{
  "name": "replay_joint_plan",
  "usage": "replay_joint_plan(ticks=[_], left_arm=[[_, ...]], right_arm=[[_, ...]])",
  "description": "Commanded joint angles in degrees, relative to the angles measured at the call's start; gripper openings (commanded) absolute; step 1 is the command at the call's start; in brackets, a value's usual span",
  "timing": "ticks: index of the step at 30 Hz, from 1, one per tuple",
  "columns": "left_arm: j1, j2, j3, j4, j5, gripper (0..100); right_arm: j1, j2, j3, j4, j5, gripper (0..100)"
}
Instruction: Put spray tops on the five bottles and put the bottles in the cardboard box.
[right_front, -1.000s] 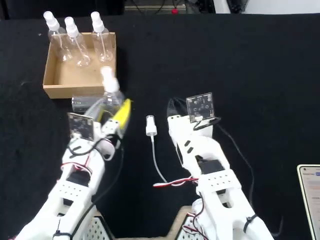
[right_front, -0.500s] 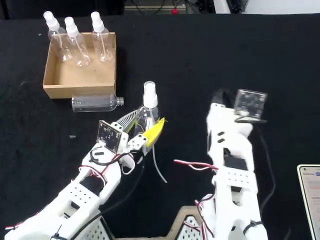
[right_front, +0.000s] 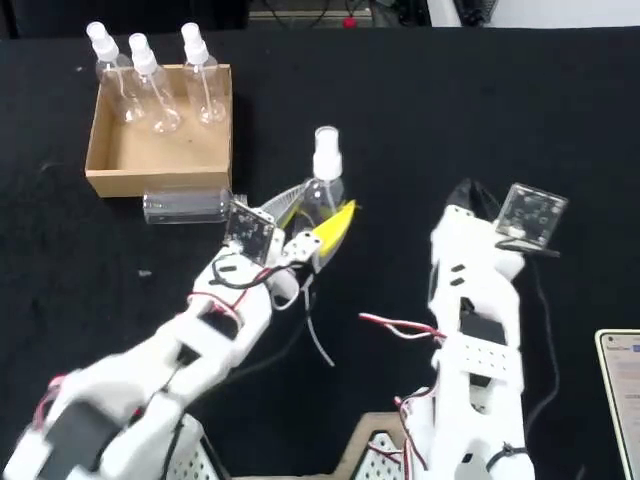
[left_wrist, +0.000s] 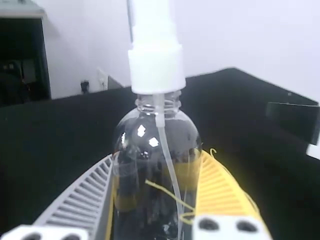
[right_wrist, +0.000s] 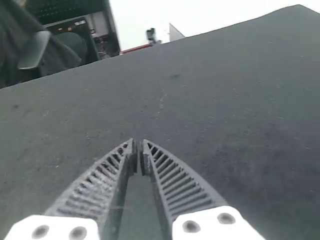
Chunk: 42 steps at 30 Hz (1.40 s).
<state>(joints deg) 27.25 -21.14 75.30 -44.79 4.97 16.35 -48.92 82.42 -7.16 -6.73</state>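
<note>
I log the bottle between the left gripper's ribbed matt plastic fingers as clear glossy plastic, its spray top smooth white plastic. Beneath the right gripper the table cover looks black, matt, cloth-like. The cardboard box: dull brown.

White arms, red-and-black cables, ribbed grey and yellow fingers.

No legible txt, nos. or signs anywhere; screen maybe carries print, too small.
</note>
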Motion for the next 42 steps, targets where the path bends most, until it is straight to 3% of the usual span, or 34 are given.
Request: replay_joint_plan(ticks=[1, 5, 15, 27, 34, 42], left_arm=[[0.3, 18.5, -7.5, -22.6, 0.3, 3], [0.6, 34.4, -16.0, -33.4, 0.1, 3], [2.8, 57.1, -30.7, -46.2, -0.3, 3], [2.2, 62.2, -34.2, -46.4, -0.3, 3], [1.7, 62.2, -33.8, -38.8, 0.2, 21], [1.6, 62.2, -34.1, -39.1, 0.3, 19]], right_arm=[[2.9, -1.4, -4.8, -1.6, -0.7, 1.5], [2.5, -1.4, -4.8, -1.6, -0.7, 1.5], [1.8, -1.3, -4.8, -1.5, -0.7, 1.5], [1.8, -1.3, -4.8, -1.5, -0.7, 1.5], [1.8, -1.3, -4.8, -1.5, -0.7, 1.5], [1.8, -1.3, -4.8, -1.5, -0.7, 1.5]])
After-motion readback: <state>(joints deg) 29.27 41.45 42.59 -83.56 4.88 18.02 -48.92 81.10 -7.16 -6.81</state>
